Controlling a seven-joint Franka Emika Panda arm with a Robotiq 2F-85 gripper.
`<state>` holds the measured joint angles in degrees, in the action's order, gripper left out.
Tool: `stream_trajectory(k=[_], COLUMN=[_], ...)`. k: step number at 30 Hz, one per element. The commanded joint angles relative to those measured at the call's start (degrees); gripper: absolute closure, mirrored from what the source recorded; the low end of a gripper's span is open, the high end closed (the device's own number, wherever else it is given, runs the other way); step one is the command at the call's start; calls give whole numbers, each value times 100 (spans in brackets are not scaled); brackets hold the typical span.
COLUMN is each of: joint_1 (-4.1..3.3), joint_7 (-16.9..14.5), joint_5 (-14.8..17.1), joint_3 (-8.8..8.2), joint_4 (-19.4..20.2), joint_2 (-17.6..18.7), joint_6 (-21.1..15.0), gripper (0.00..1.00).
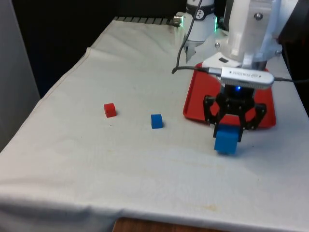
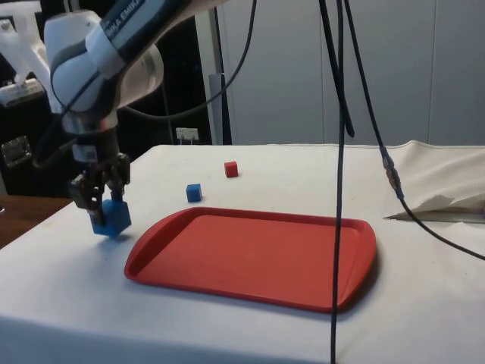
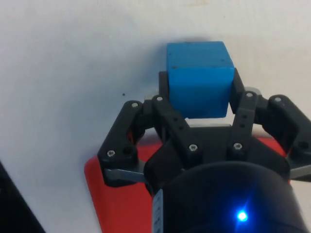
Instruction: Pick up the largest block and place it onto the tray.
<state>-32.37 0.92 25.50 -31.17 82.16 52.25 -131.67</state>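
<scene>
Small red cube (image 1: 110, 110): rests on the white-clothed surface (image 1: 96, 164) at the front view's left, well apart from the tray; seen at the far side of the surface in the side view (image 2: 231, 169).
Small blue cube (image 1: 156, 121): rests on the surface to the right of the small red cube, between it and the tray; in the side view (image 2: 194, 192) it sits just beyond the tray's far rim.
Flat red plastic tray (image 1: 193, 104): lies on the surface at the front view's right; its rim is close to the large block. In the side view (image 2: 258, 258) it holds nothing.
Large blue cube-shaped block (image 1: 226, 139): off the tray, just in front of the tray's near rim in the front view; tilted slightly in the side view (image 2: 111, 218), lower edge at or just above the cloth.
Black two-finger gripper (image 1: 235, 126): clamped on the large blue block, one finger on each opposite side face, as the wrist view shows (image 3: 200, 94); also seen in the side view (image 2: 101, 199).
</scene>
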Motion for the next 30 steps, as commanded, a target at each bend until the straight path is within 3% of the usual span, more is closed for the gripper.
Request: stream_trajectory(k=[1, 3, 4, 12, 13, 14, 21, 22, 23, 29, 30], joint_1=[-40, -11, -46, -86, -46, -92, -178, -115, -189, -275, -201], joint_7=[23, 0, 29, 40, 0, 40, 46, 6, 46, 86, 57], joint_5=[-29, -17, -46, -126, -92, -132, -189, -160, -206, -378, -350], joint_3=[-46, -29, -69, -149, -109, -155, -235, -183, -235, -235, -183], joint_4=[34, 0, 29, 23, 0, 29, 166, 86, 201, 487, 372], joint_2=[-103, -109, -189, -447, -407, -476, -745, -693, -779, -1106, -1031], joint_6=[63, 74, 115, 286, 258, 298, 367, 407, 361, 332, 413], gripper=[98, 98, 98, 98, 98, 98, 98, 98, 98, 98, 98])
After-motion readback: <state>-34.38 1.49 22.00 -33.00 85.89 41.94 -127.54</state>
